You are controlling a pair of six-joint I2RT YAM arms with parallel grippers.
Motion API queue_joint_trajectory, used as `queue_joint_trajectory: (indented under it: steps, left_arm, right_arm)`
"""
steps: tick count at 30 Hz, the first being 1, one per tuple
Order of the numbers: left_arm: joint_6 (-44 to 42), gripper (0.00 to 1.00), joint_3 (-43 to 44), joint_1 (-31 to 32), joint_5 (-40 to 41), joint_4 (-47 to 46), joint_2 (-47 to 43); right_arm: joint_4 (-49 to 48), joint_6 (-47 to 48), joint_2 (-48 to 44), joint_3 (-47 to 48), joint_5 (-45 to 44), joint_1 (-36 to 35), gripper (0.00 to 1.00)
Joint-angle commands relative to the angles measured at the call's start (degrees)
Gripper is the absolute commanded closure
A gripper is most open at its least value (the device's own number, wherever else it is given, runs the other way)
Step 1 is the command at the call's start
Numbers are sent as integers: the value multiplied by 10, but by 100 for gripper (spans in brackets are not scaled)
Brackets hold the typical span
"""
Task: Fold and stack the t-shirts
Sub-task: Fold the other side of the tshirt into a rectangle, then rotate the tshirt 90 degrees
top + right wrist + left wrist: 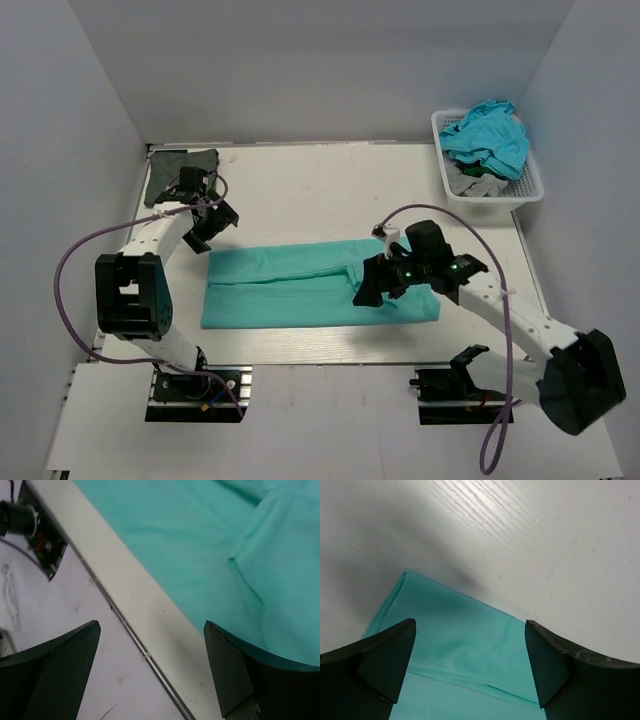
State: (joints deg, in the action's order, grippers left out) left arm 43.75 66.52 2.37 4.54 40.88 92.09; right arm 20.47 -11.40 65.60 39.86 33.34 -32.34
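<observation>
Teal-green t-shirt [300, 285] lies flat at the middle of the table [300, 190], looking already folded lengthwise into a long band that runs left to right, with a sleeve crease showing toward its right end. Over the band's far left corner hangs the left gripper [470, 665], jaws spread wide, nothing between them. And the right gripper [150, 670] hovers above the near edge close to the right end, equally wide and empty, the cloth lying below it unpinched.

This cloth looks thin, light and limp. I expect it to sag and drape the moment it lifts, and the stacked layers could slide apart. The best hold, I judge, is at the corners of an end, pinching through every layer so the top sheet does not peel away alone.

Over in the far left corner sits a dark grey-green t-shirt [175, 170], folded small. Far right, the white basket [530, 185] holds a turquoise-blue shirt [490, 135] and a grey shirt [478, 183] in a heap.
</observation>
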Motion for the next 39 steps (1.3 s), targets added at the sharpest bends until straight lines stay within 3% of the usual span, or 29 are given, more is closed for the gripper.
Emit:
queue_joint_trajectory:
  steps: [1,2,7,11,17,22,24,25,26,27,29,30,32,33,34,35,37,39]
  left_arm:
    - [-25,0,20,1,-34,-21,14]
    - [-30,0,26,6,-43,-29,19]
    - [-38,0,2,18,-53,-29,43]
    - [-26,0,-67,44,-41,-41,48]
    - [19,0,-176,78,-12,-35,34]
    - [93,0,-276,130,-72,22,-68]
    - [110,0,-329,169,-160,27,-116]
    - [117,0,-343,183,-189,27,-139]
    - [135,0,-357,197,-248,49,-187]
    - [135,0,-380,226,-281,49,-212]
    - [149,0,-380,247,-329,86,-262]
    - [149,0,-349,259,-341,93,-301]
    - [149,0,-311,272,-342,101,-327]
    - [138,0,-282,279,-347,94,-333]
    - [128,0,-271,280,-355,87,-333]
    - [104,0,-250,280,-355,87,-328]
    - [81,0,-229,286,-346,98,-310]
    - [44,0,-200,291,-333,113,-288]
  right_arm:
    - [23,-13,-33,10,-94,5,10]
    - [33,-38,-15,25,-187,7,10]
    - [105,-148,73,63,-375,31,10]
    - [108,-167,122,56,-371,53,10]
    - [36,-166,218,83,-358,88,10]
    - [-15,-126,422,202,-278,101,10]
    - [-29,-107,473,321,-263,102,10]
    - [19,-83,571,425,-201,103,10]
    - [30,-59,605,478,-181,97,10]
    - [33,-17,636,617,-157,91,10]
    - [75,15,757,716,-98,83,10]
    - [110,56,823,920,-77,80,10]
    - [158,94,878,1010,-69,78,10]
    - [146,102,867,1020,-48,76,10]
    - [54,102,849,959,-46,77,10]
    - [17,90,768,870,-67,76,10]
    - [-57,92,722,787,-91,69,10]
    - [-68,88,683,790,-145,62,10]
